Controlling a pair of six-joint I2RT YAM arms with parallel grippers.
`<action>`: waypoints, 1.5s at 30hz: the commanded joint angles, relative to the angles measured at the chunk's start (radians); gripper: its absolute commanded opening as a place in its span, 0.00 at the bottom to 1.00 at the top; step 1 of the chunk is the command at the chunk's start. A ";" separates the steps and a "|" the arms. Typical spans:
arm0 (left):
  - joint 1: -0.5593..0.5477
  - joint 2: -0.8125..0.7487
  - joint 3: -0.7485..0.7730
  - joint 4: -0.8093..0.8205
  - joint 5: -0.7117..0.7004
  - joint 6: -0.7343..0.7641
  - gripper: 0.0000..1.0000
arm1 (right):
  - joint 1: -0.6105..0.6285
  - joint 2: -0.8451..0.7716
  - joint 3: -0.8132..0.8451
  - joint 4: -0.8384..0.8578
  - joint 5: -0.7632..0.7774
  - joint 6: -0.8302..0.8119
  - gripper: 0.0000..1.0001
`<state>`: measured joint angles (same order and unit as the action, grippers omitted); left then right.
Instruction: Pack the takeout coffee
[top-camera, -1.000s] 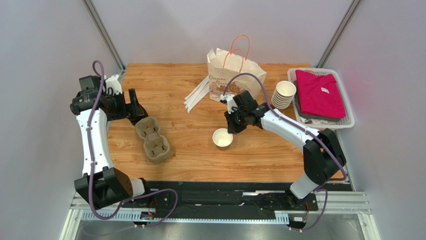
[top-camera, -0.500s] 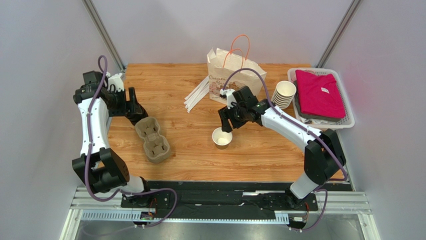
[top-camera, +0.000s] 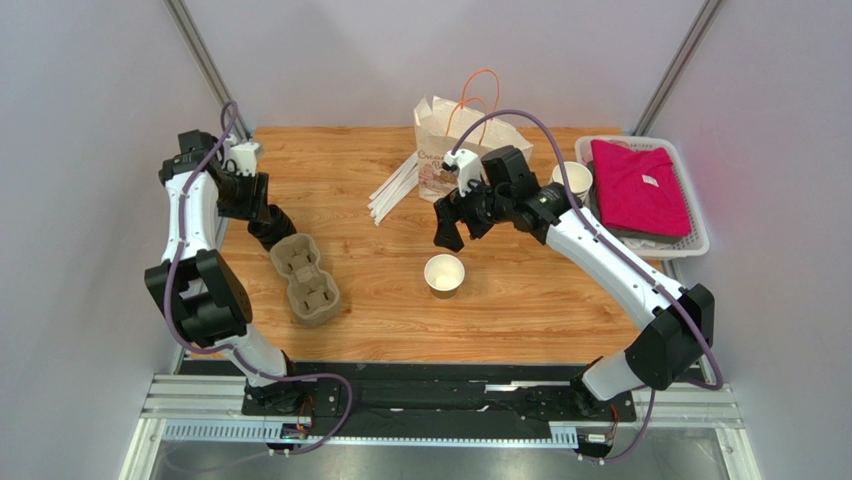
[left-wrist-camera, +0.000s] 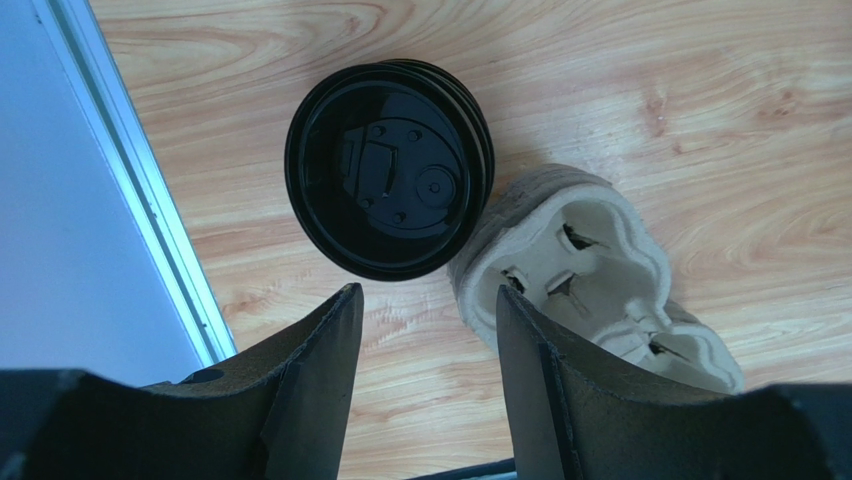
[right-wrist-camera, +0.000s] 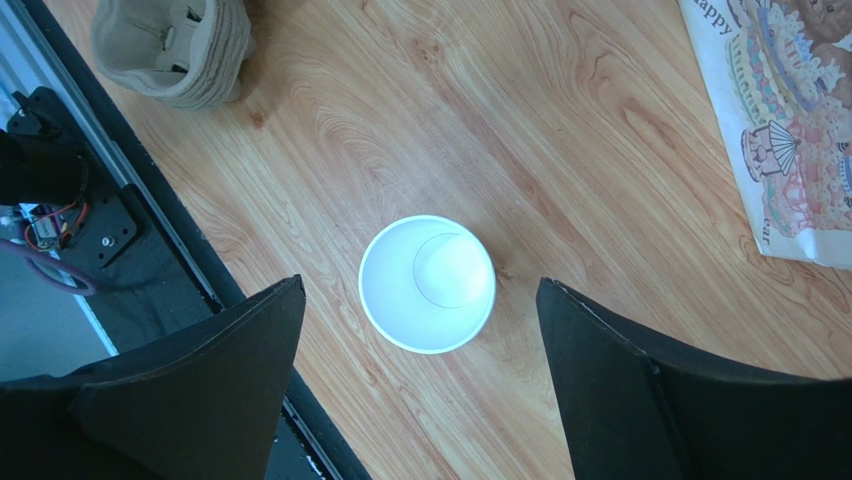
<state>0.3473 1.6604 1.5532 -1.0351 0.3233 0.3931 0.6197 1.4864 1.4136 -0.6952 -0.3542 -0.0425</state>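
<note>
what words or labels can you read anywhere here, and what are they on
"appy": printed on the paper bag, at the top edge of the right wrist view; anything before it is cut off by the frame.
Script on the bag's front, top view: blurred and partly behind the right arm, only the first letters, "Crea", readable.
Small print beside the bag's cake drawing: too small to read.
White tag on the pink shirt: too small to read.
Black lid: raised marks only, no legible letters.
</note>
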 joint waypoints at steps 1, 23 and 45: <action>-0.018 0.024 0.027 0.021 -0.023 0.078 0.62 | -0.026 -0.014 0.044 -0.013 -0.057 -0.002 0.93; -0.073 0.144 0.028 0.052 -0.040 0.112 0.42 | -0.077 0.046 0.159 -0.020 -0.031 -0.048 0.94; -0.073 0.039 0.275 -0.218 0.256 0.079 0.00 | -0.086 0.031 0.183 -0.021 -0.071 -0.074 0.94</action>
<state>0.2764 1.7859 1.7111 -1.1431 0.3424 0.4786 0.5377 1.5364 1.5406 -0.7292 -0.4110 -0.0994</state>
